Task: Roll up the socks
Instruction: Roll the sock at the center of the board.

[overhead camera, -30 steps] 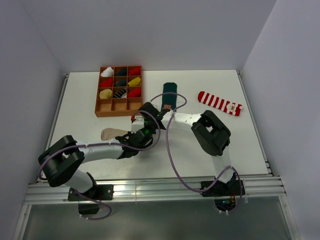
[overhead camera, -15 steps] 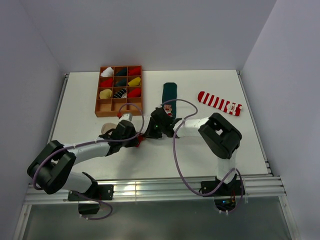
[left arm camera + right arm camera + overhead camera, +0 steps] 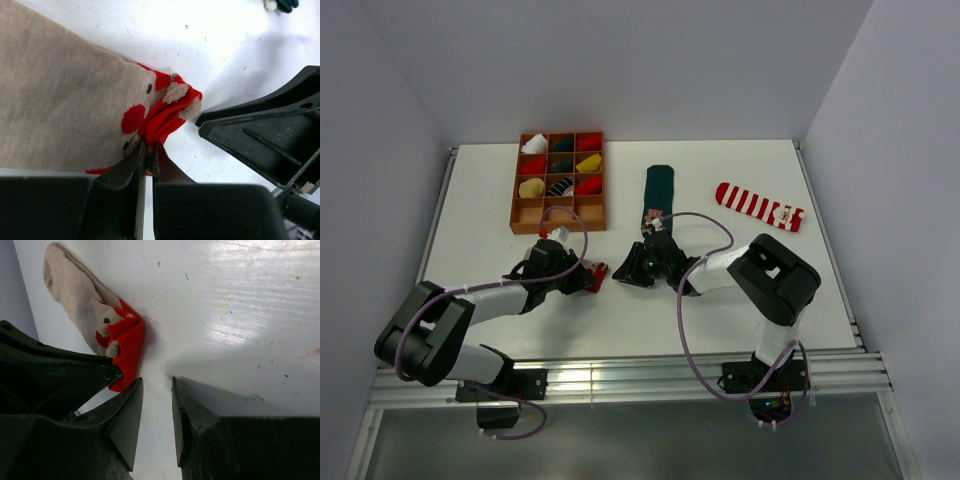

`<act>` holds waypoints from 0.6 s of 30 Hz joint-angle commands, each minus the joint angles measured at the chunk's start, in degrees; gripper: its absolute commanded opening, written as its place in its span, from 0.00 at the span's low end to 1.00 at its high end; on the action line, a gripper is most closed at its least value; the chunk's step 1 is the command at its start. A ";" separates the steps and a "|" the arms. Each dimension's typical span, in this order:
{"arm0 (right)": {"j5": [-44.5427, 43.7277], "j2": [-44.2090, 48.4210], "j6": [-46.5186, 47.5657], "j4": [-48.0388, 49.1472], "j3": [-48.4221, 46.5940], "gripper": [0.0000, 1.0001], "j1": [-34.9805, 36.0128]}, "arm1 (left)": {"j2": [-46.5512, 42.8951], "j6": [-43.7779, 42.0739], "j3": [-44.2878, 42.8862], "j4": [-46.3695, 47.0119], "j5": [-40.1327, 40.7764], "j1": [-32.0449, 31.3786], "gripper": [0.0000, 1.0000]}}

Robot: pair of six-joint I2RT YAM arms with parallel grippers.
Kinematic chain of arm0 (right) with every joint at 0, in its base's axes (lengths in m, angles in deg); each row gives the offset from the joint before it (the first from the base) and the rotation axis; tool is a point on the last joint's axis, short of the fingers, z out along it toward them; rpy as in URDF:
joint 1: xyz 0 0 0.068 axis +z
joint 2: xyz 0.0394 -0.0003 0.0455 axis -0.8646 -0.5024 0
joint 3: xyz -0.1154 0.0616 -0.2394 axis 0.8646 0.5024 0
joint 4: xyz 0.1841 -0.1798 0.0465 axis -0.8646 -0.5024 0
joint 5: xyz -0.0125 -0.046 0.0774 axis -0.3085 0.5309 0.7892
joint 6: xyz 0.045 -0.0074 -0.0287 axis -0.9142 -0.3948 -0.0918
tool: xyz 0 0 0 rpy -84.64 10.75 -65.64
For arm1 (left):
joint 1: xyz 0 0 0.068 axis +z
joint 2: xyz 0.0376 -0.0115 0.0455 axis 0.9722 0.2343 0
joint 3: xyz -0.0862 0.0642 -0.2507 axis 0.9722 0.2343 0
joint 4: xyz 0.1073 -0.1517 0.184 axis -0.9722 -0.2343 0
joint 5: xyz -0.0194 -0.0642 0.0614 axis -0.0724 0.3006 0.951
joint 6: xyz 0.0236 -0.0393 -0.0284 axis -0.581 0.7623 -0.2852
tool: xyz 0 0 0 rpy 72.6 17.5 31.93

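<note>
- Beige sock (image 3: 65, 110) first: where does it lie?
- Flat on the table (image 3: 480, 200), left of centre, mostly under your left arm. A second ago your arms met above it. Now they have drawn apart, and your left claw (image 3: 148, 148) pinches its bunched red cuff. Your right claw (image 3: 156, 385) sits just beside, fingers slightly parted, empty.
- So the roll?
- Not begun, I judge, but you hold the starting end. The dark green sock (image 3: 658, 190) and the striped sock (image 3: 758, 206) lie further back.
- And the surroundings?
- White table, scuffed and paint-flecked, with a wooden tray (image 3: 558, 228) at the back left. Pale grey walls close it in.
</note>
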 commanded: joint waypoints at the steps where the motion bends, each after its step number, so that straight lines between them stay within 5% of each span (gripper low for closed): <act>1: 0.16 1.69 0.43 5.25 -0.27 0.37 -0.55 | 1.42 1.90 2.82 1.39 -4.71 1.70 0.00; 18: 2.18 -6.40 1.57 7.02 -5.19 0.40 -0.20 | 3.79 5.25 6.60 6.85 -10.43 6.28 0.00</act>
